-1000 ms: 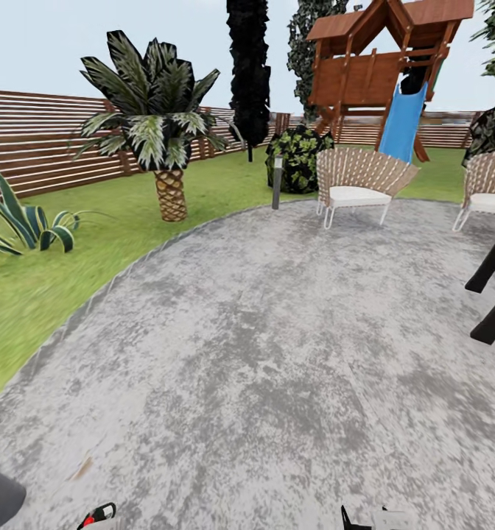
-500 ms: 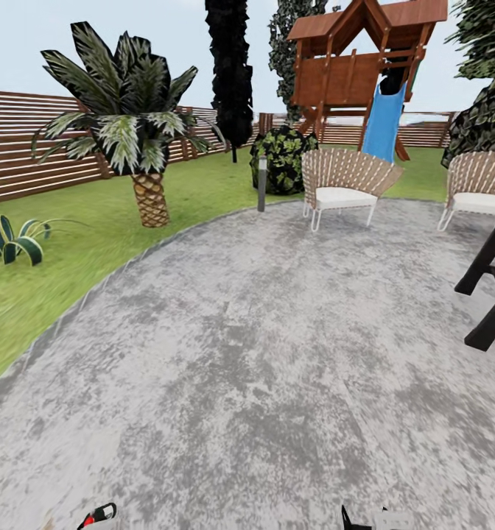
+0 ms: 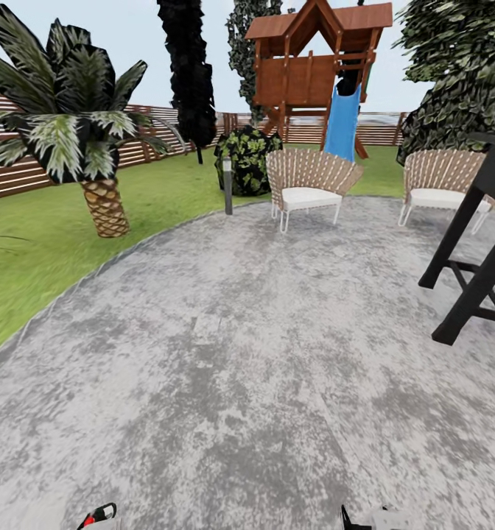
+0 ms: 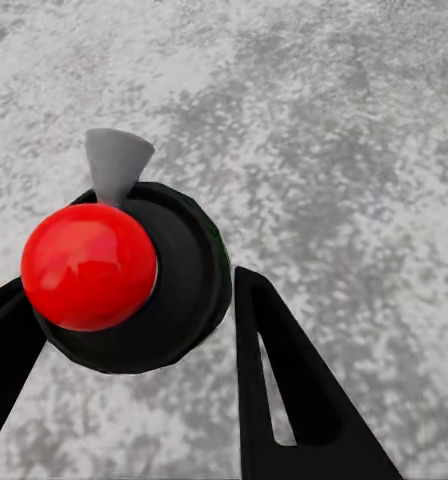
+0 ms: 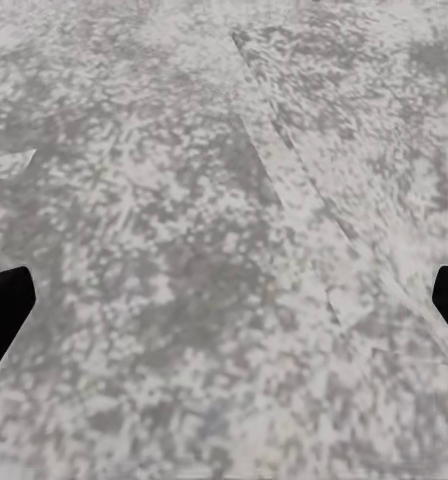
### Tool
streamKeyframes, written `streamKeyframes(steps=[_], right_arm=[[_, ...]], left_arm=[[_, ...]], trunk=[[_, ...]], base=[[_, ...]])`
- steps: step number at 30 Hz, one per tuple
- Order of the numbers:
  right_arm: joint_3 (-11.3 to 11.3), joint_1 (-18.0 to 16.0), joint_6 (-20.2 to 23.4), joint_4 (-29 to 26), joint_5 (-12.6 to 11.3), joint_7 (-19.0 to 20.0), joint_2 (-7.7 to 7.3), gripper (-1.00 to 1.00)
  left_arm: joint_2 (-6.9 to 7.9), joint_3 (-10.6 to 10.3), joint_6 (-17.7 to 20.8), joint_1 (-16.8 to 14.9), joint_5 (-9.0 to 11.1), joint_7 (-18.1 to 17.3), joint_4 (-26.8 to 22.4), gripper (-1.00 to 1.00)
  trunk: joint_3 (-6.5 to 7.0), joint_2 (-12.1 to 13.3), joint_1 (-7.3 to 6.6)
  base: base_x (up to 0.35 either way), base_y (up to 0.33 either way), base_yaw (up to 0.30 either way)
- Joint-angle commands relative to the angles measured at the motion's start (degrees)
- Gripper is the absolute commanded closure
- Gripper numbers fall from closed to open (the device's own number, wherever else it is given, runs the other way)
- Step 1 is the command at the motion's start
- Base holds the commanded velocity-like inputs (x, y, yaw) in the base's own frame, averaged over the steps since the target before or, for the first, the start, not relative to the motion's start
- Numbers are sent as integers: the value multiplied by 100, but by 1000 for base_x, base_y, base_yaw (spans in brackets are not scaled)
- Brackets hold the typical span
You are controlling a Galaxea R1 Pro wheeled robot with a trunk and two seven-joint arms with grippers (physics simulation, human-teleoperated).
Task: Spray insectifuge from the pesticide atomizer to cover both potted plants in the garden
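Round grey paved patio (image 3: 225, 383), two wicker chairs (image 3: 306, 188) at far edge, lawn (image 3: 48, 250) beyond

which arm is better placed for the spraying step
Left: the left claw grips the pesticide atomizer, its red top and grey nozzle facing the camera. The right claw is open and empty above the grey patio.

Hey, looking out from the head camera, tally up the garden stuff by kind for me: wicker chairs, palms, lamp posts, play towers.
Wicker chairs: 2, one near the bush and one further right
Palms: 1
Lamp posts: 1
Play towers with a blue slide: 1
Total: 5
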Motion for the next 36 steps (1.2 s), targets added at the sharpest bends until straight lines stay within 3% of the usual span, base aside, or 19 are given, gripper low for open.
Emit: streamKeyframes(steps=[1, 36], right_arm=[[-42, -4, -16, 7, 59, -9, 2, -100], [-38, -1, -16, 16, 61, -12, 6, -100]], left_arm=[[-2, 30, -20, -2, -60, 20, 2, 100], [-2, 30, -20, -2, -60, 20, 2, 100]], trunk=[[-5, -2, 2], [-5, -2, 2]], base=[[317, -141, -293], [306, -67, -300]])
